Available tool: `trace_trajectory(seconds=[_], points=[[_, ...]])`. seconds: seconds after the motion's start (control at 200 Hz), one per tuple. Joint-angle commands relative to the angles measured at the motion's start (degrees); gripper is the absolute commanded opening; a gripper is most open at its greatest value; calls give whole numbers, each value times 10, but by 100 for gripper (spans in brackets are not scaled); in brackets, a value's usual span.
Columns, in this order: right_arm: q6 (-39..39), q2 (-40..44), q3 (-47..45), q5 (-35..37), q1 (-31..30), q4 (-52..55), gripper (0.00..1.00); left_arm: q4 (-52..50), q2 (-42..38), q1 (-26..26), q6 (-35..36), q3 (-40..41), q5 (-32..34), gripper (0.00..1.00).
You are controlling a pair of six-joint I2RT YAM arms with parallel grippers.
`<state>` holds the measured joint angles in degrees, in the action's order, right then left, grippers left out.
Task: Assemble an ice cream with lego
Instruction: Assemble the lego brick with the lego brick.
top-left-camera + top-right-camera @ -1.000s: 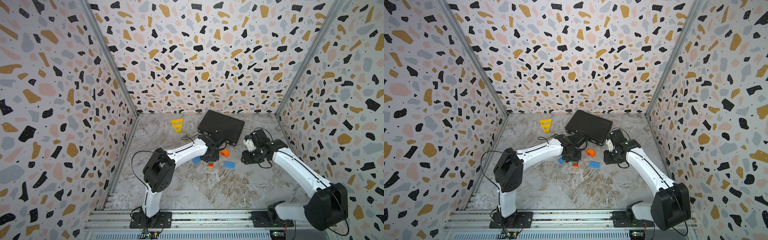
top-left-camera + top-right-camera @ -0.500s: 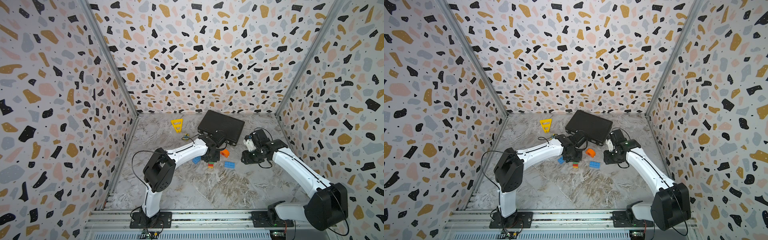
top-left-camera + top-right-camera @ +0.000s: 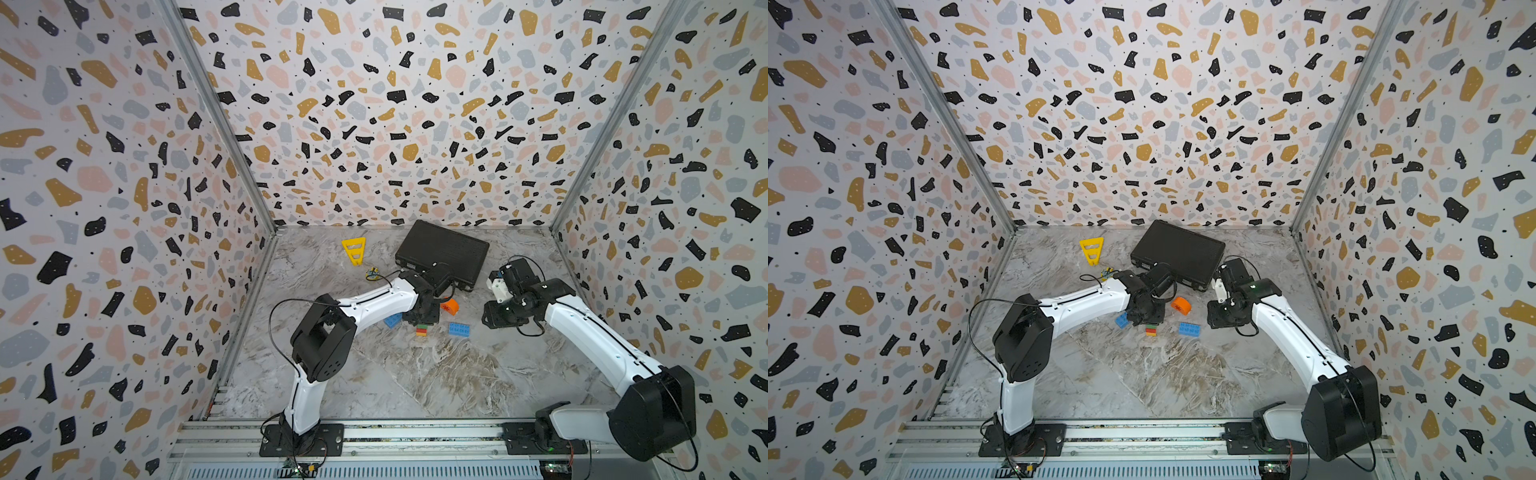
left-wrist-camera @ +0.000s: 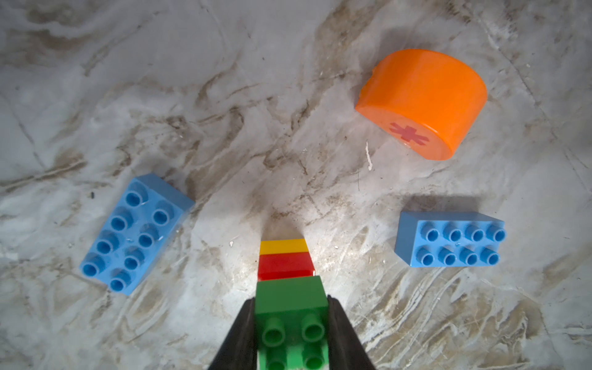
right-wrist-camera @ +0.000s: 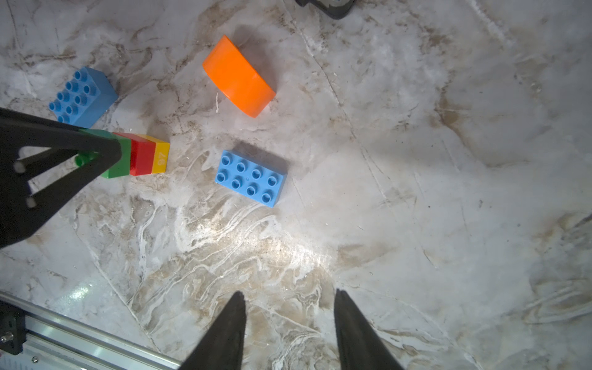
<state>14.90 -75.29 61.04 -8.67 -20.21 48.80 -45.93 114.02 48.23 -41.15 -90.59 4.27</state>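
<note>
Stem [image 4: 286, 272] of green/red/yellow bricks, clamped in left tool [image 4: 290, 301]; right tool [image 5: 290, 293] apart, empty. Next prob. blue brick [image 4: 451, 238] onto stem's studs.

Occlusions and cut-offs
Left wrist view: the frame edge cuts off the rear of the left gripper [image 4: 291, 301] and the stud end of the green brick [image 4: 290, 288] in the green-red-yellow stack [image 4: 285, 266]. Both top views: the left arm [image 3: 374, 301] covers that gripper, most of the stack, part of one blue brick [image 3: 392, 320] and an edge of the black case [image 3: 440, 253]. The small yellow item [image 3: 372, 273] is too small to identify.
</note>
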Motion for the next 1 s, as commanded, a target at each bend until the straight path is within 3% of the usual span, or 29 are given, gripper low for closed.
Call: trace_trajectory(seconds=[0.0,0.496,0.996], points=[[-6,3,6,-5,3,1,48,-1,1,-2,10,-2,20,28],[-6,2,6,-6,3,1,48,-1,-4,-2,20,6,-25,28],[-5,2,5,-6,3,2,48,-3,-7,-2,34,10,7,28]])
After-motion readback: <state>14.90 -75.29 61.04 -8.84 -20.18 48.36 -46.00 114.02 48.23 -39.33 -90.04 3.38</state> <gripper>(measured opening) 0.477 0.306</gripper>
